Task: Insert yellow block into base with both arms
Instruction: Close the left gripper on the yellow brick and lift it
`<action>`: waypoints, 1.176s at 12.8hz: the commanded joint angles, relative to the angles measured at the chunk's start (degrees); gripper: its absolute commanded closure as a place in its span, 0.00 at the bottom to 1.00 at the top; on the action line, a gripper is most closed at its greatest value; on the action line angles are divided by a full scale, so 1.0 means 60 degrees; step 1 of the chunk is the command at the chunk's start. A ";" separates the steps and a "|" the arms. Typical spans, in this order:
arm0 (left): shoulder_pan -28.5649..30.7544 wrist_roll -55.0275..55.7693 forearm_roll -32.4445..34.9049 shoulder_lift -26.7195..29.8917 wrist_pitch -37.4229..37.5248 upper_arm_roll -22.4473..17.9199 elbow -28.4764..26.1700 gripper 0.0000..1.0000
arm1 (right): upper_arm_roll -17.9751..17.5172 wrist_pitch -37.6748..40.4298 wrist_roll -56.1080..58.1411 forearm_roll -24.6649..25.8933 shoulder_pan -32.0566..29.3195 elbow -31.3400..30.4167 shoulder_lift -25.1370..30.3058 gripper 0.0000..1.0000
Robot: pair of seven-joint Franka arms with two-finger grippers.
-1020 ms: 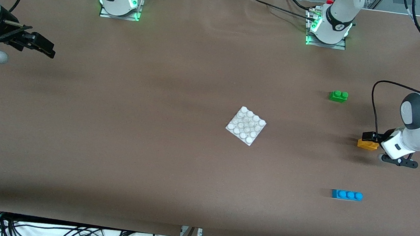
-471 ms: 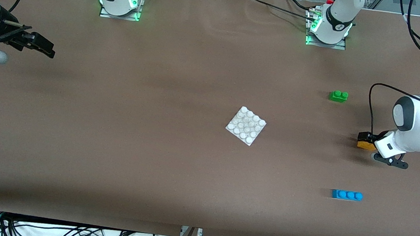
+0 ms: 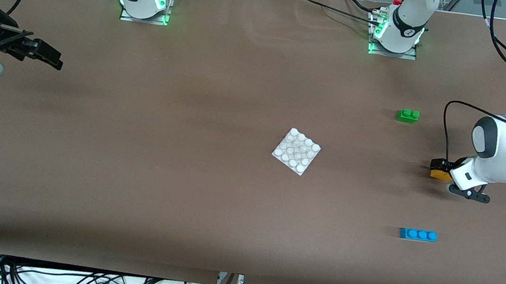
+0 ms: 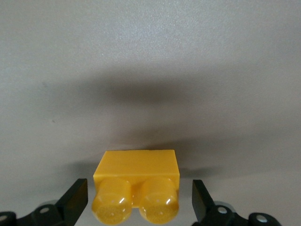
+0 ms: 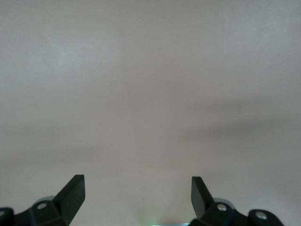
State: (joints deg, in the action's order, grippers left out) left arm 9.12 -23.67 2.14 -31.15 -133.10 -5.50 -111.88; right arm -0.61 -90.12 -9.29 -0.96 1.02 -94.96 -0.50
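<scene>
Yellow block (image 4: 136,183): lay well toward the left arm's end from the base (image 3: 296,151), between the left gripper's (image 3: 440,169) spread, untouching fingers; seemingly light, rigid, slick plastic, best pinched across flat sides; right gripper (image 3: 46,55) waited, spread.

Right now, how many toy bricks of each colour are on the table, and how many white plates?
Yellow block: 1
Green brick: 1
Blue brick: 1
White base: 1
Total: 4
</scene>
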 commanded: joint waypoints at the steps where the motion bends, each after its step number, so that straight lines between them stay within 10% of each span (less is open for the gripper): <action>1: 0.0121 -0.0186 0.0082 0.0123 -0.0038 0.0081 -0.0060 0.03 | 0.0115 0.0006 -0.0092 -0.0103 -0.0053 0.0109 -0.0019 0.00; 5: 0.0150 -0.0128 0.0082 0.0152 0.0049 0.0081 -0.0060 0.12 | 0.0145 0.0020 -0.0062 -0.0103 -0.0053 0.0095 -0.0019 0.00; 12: 0.0151 -0.0273 0.0068 0.1277 0.1129 0.0052 0.0071 0.97 | 0.0145 0.0064 -0.0048 -0.0103 -0.0053 0.0095 -0.0019 0.00; 15: -0.0883 -0.0289 -0.0254 0.2580 0.2172 0.0228 0.0292 1.00 | 0.0160 0.0049 -0.0062 -0.0103 -0.0053 0.0095 -0.0019 0.00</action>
State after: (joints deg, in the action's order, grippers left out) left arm 8.70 -24.85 1.91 -21.65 -123.59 -4.40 -109.50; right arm 0.33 -90.17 -9.29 -0.96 0.98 -94.97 -0.50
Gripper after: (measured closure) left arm 0.313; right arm 0.000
